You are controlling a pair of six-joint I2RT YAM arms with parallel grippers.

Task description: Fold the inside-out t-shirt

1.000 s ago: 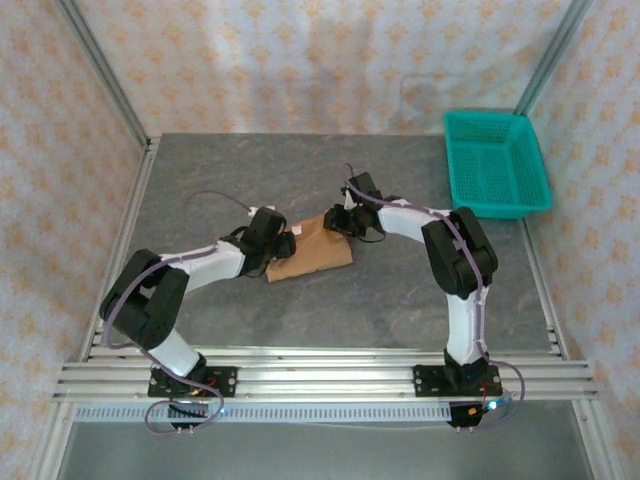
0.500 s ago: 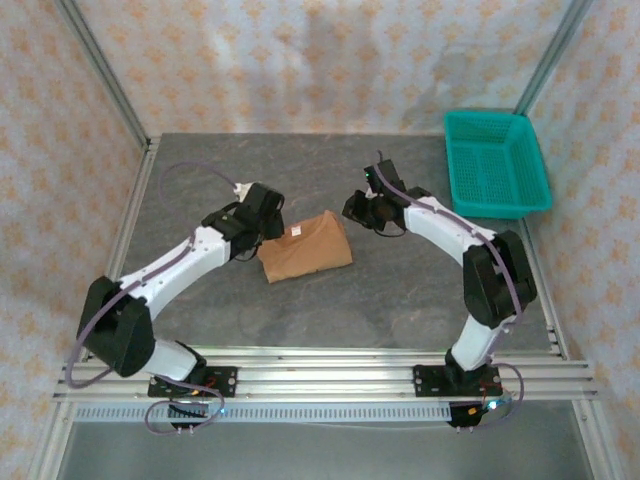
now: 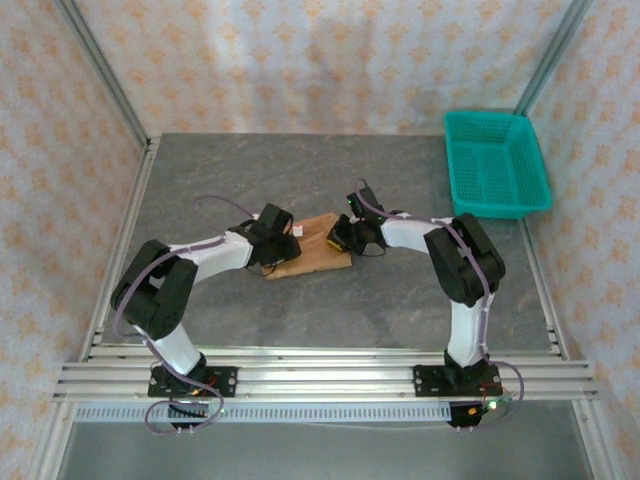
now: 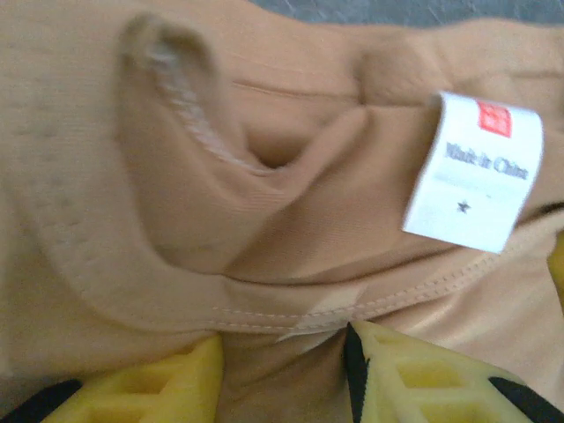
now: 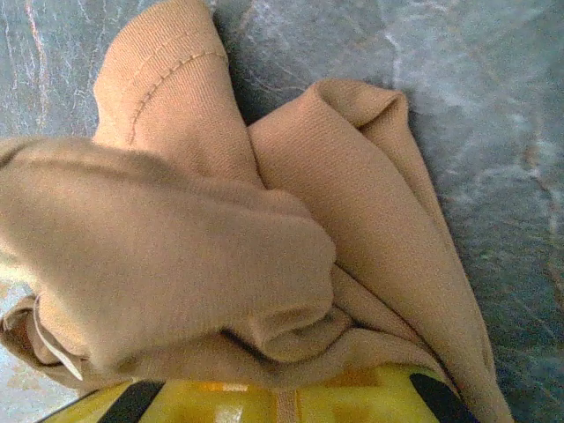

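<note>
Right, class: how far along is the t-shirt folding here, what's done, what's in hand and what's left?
Done: the t-shirt lies as a compact bundle on the table. In hand: the left gripper straddles a hem near the white label; the right gripper is pressed into bunched cloth at the other end. Left: that end looks lumpy, so probably smoothing or a last fold, then release.

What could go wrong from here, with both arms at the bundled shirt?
1. The left fingers straddle a hem near the label. They may pinch only one layer, so the t-shirt could unfold when lifted.
2. Cloth is bunched over the right fingers. A pull could drag the whole bundle across the table.
</note>
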